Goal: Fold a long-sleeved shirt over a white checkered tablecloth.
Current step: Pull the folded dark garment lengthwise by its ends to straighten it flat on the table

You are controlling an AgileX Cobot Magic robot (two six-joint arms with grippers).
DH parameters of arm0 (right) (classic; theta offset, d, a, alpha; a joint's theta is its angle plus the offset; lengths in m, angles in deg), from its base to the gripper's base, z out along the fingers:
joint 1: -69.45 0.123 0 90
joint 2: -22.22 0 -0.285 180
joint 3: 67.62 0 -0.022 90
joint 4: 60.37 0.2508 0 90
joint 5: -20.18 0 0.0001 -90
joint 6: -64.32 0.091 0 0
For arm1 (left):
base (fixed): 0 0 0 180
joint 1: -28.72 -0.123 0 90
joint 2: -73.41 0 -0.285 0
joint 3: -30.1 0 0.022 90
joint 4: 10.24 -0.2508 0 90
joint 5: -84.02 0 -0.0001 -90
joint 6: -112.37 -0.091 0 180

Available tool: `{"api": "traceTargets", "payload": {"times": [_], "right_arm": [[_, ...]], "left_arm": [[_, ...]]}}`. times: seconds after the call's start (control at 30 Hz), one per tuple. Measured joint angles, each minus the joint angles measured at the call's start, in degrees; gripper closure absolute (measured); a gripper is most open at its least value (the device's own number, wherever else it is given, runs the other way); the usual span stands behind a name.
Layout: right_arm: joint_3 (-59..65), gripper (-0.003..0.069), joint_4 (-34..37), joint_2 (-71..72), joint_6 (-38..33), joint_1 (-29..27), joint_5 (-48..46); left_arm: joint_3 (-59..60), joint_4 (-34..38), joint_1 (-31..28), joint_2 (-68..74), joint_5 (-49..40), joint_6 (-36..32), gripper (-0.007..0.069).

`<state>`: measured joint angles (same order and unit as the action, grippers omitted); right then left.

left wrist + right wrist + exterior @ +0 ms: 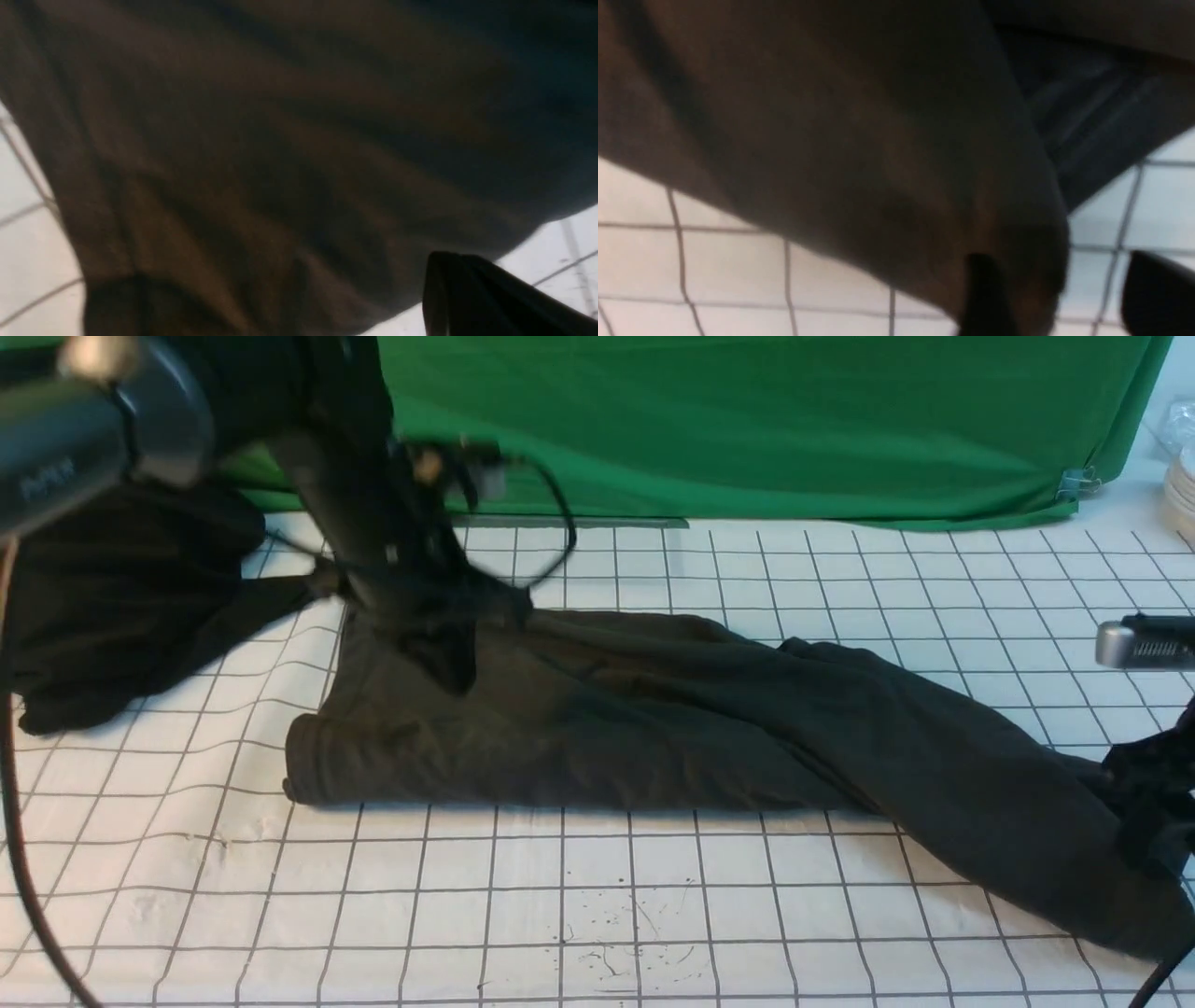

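Note:
The long-sleeved shirt (597,719) lies as a long dark band across the white checkered tablecloth (597,896), from left of the middle down to the near right edge. My left gripper (443,649) stands at the shirt's far left corner. In the left wrist view the shirt (261,154) fills the picture and the left gripper (444,261) is shut, its tip over white cloth beside the hem. My right gripper (1153,803) is at the shirt's right end. The right gripper (1069,303) is open, the shirt's end (859,140) draped against one finger (985,298).
A blacker heap of cloth (121,607) sits at the far left of the table, behind my left arm. The green backdrop (747,420) hangs along the back edge. A stack of pale round things (1181,485) stands at the far right.

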<state>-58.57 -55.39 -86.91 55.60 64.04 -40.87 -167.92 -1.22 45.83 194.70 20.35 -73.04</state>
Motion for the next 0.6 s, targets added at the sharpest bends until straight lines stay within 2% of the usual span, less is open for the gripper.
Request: {"api": "traceTargets", "payload": {"times": [0.07, 0.17, 0.23, 0.27, 0.3, 0.33, 0.37, 0.47, 0.6], "right_arm": [[0.52, 0.0152, 0.29, -0.32, -0.54, 0.00, 2.56], [0.47, 0.0158, -0.02, -1.86, -0.64, -0.28, 2.45], [0.47, 0.0234, 0.04, -3.56, -1.35, -0.41, 1.56], [0.47, 0.0329, 0.04, -4.28, -1.94, -0.41, 1.49], [0.47, 0.0349, 0.04, -4.35, -2.04, -0.41, 1.49], [0.47, 0.0491, 0.04, -4.55, -2.89, -0.41, 1.90], [0.39, 0.0568, -0.17, -4.55, -3.21, -0.55, 2.33], [-1.28, 0.0639, -2.41, -4.35, -2.06, -1.25, 2.62], [-5.63, 0.0651, -4.98, -4.24, -0.81, -2.46, 4.25]], "left_arm": [[5.72, -1.29, 0.06, 0.91, 3.99, -0.15, 0.0629], [7.97, -2.61, 0.00, 1.92, 5.90, -0.33, 0.0629], [8.45, -3.37, 0.00, 2.50, 6.24, -0.33, 0.0629], [8.45, -3.57, 0.00, 2.64, 6.38, -0.33, 0.0629], [8.45, -3.57, 0.00, 2.71, 6.39, -0.33, 0.0629], [8.45, -3.69, 0.00, 2.71, 6.44, -0.33, 0.0629], [8.45, -3.75, 0.00, 2.71, 6.44, -0.38, 0.0627], [8.45, -3.80, 0.00, 2.71, 6.46, -0.56, 0.0627], [8.45, -3.81, 0.00, 2.71, 6.50, -0.60, 0.0627]]}}
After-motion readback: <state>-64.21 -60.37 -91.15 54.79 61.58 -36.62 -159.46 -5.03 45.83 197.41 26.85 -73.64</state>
